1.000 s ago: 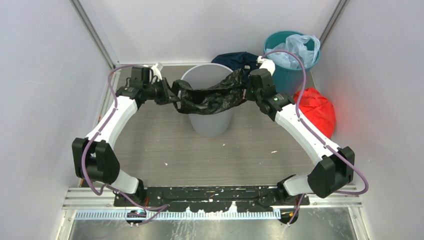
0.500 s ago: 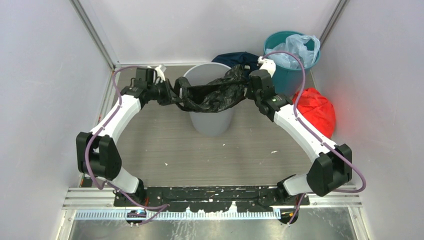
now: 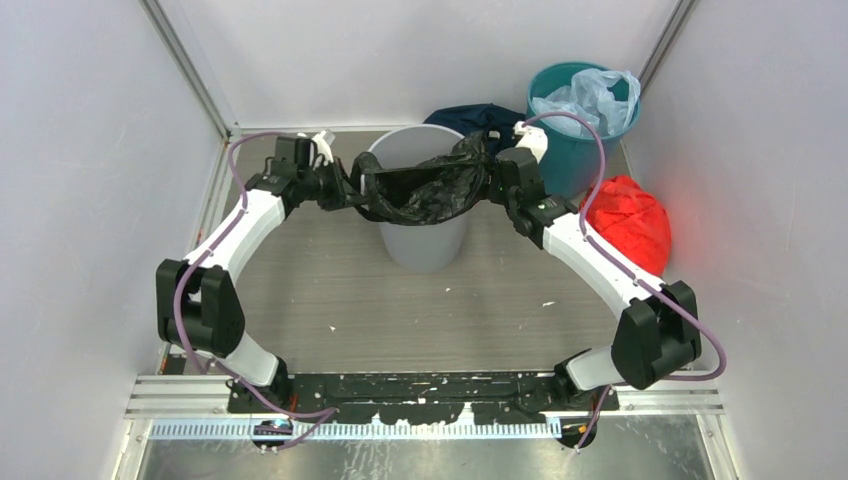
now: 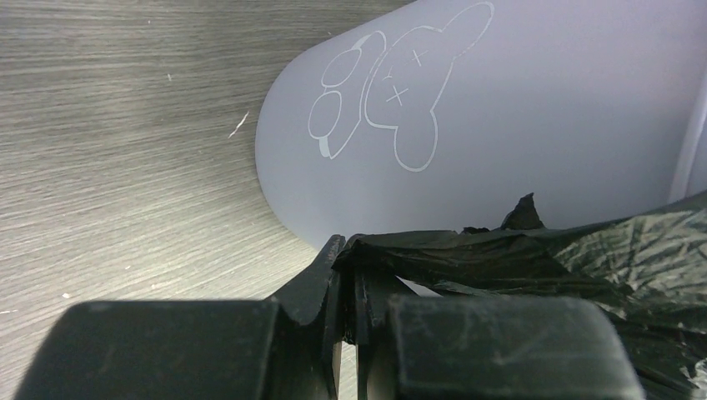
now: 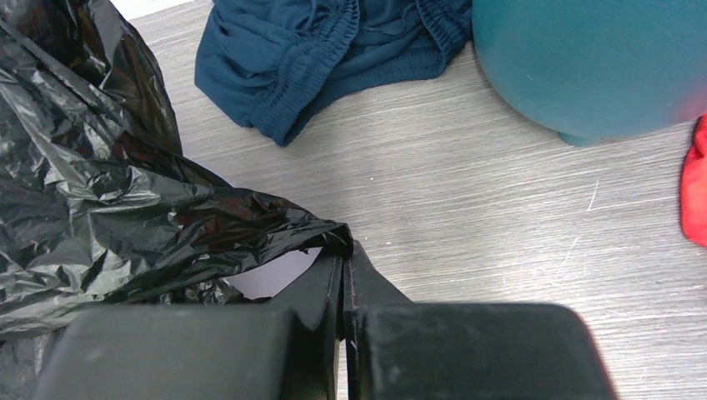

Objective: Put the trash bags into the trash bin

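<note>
The bin's (image 4: 517, 150) only marking is a white outline cartoon (image 4: 398, 92) with 2 crosses for eyes. The left gripper (image 4: 343, 279) and right gripper (image 5: 343, 262) are each clamped tight on an edge of the bag (image 3: 425, 190). The bag is stretched across the bin's mouth and hides most of its inside.

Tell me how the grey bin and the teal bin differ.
The grey bin has a black bag stretched over its mouth; the teal bin holds a pale blue bag. The grey bin stands centre, the teal bin in the far right corner. Both are round, upright and open-topped.
</note>
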